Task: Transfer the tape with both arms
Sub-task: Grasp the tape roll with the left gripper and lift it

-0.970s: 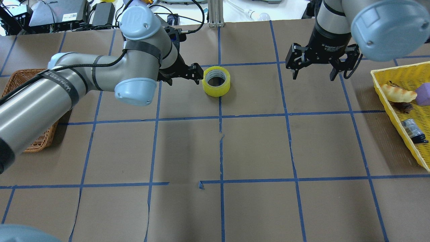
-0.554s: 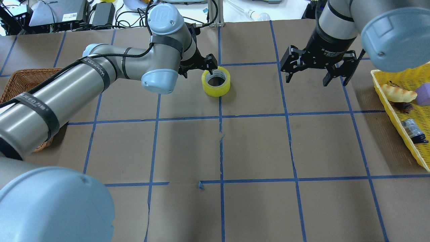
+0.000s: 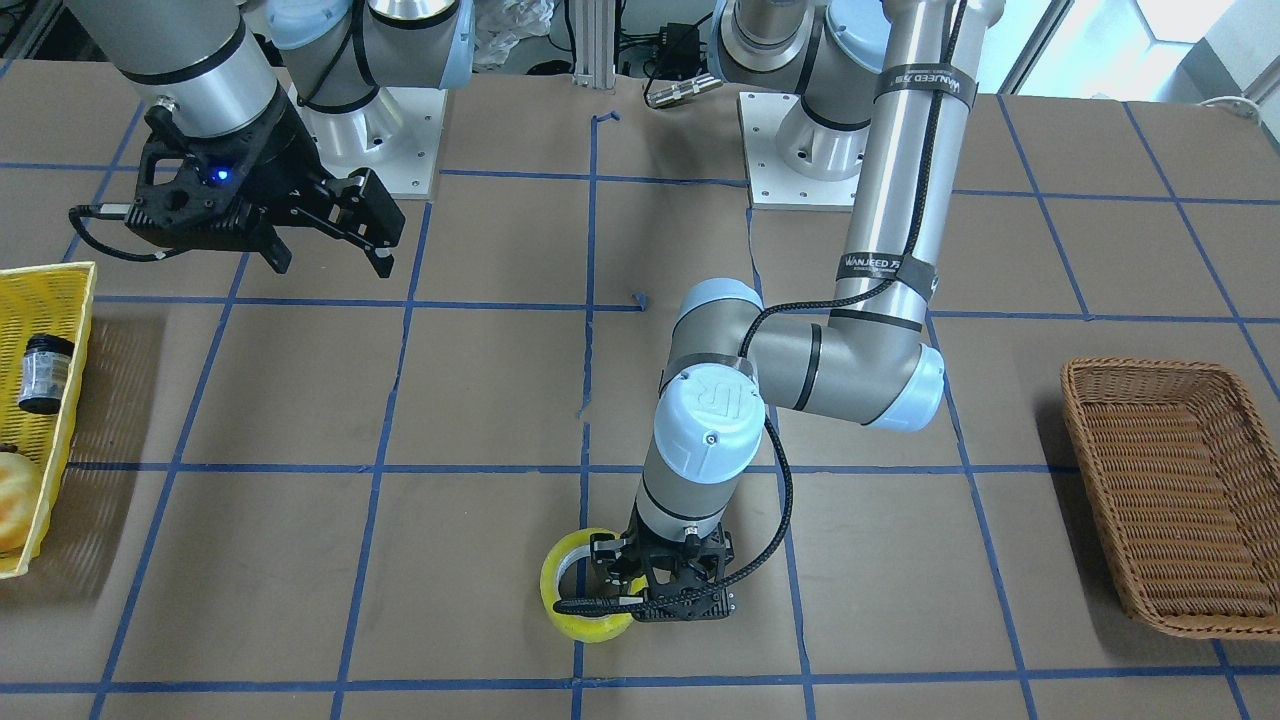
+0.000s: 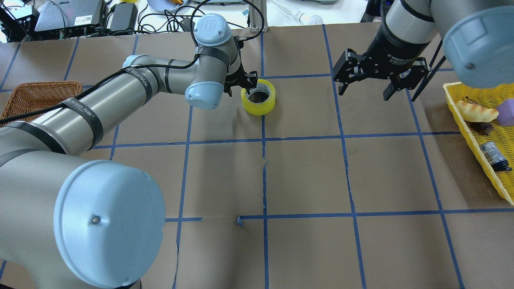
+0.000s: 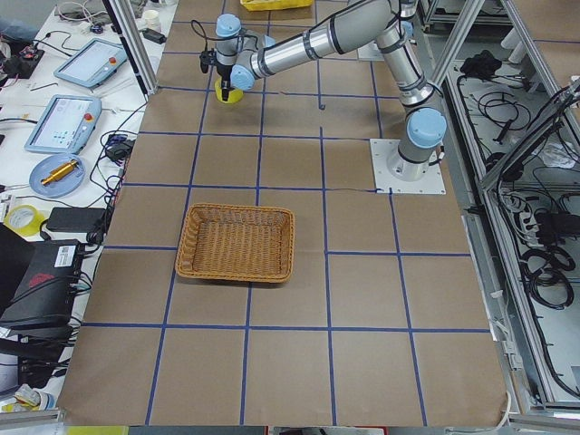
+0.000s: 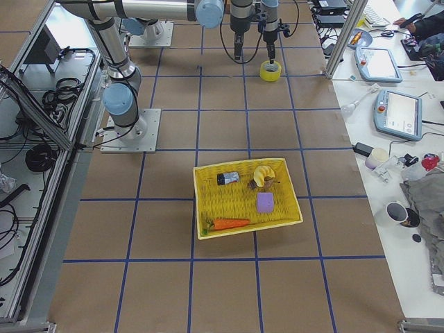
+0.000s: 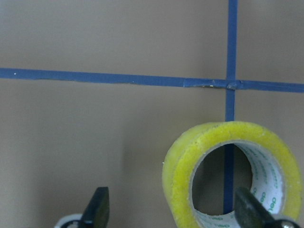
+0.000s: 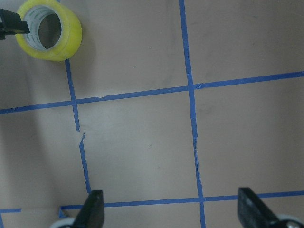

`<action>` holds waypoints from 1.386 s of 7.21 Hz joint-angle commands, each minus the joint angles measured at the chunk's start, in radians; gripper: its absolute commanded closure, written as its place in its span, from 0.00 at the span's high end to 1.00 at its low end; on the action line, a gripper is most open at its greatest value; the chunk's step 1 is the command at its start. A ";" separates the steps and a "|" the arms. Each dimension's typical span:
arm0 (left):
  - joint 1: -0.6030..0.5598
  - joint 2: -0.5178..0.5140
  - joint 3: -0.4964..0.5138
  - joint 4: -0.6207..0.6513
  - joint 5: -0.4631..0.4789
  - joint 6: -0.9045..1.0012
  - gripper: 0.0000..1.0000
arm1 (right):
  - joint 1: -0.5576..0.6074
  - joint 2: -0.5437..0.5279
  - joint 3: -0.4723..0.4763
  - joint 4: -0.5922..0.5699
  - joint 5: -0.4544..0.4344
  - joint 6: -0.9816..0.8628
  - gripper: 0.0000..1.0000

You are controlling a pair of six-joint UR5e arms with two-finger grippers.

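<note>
The tape (image 4: 258, 97), a yellow roll with a white core, lies flat on the brown table on a blue grid line, hole up. My left gripper (image 4: 245, 83) is open and low over the roll's left wall. In the left wrist view one fingertip (image 7: 249, 210) is inside the roll's hole and the other fingertip (image 7: 97, 207) is outside the tape (image 7: 190, 161). My right gripper (image 4: 364, 90) is open and empty, hovering above the table to the right of the roll. The right wrist view shows the tape (image 8: 52, 33) far off at its top left.
A brown wicker basket (image 4: 36, 90) stands at the table's left side. A yellow basket (image 4: 482, 89) at the right edge holds a bread-like piece (image 4: 476, 112), a small bottle (image 4: 494, 157) and a purple block. Cables and devices lie beyond the far edge.
My left arm has swung right and forward, and its gripper has come down over the roll's left wall. My right gripper has shifted slightly left. The tape has stayed in place.
</note>
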 commanded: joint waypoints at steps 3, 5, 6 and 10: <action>0.000 0.013 0.006 0.000 -0.020 0.027 0.00 | 0.005 -0.023 0.004 0.038 -0.064 -0.008 1.00; 0.078 0.077 0.009 -0.111 0.060 0.193 0.00 | 0.005 -0.025 0.004 0.057 -0.069 -0.009 1.00; 0.165 0.143 0.009 -0.211 0.096 0.330 0.00 | 0.005 -0.025 0.004 0.064 -0.070 -0.009 1.00; 0.579 0.270 -0.003 -0.388 0.087 0.856 0.00 | 0.005 -0.026 0.002 0.064 -0.070 -0.011 1.00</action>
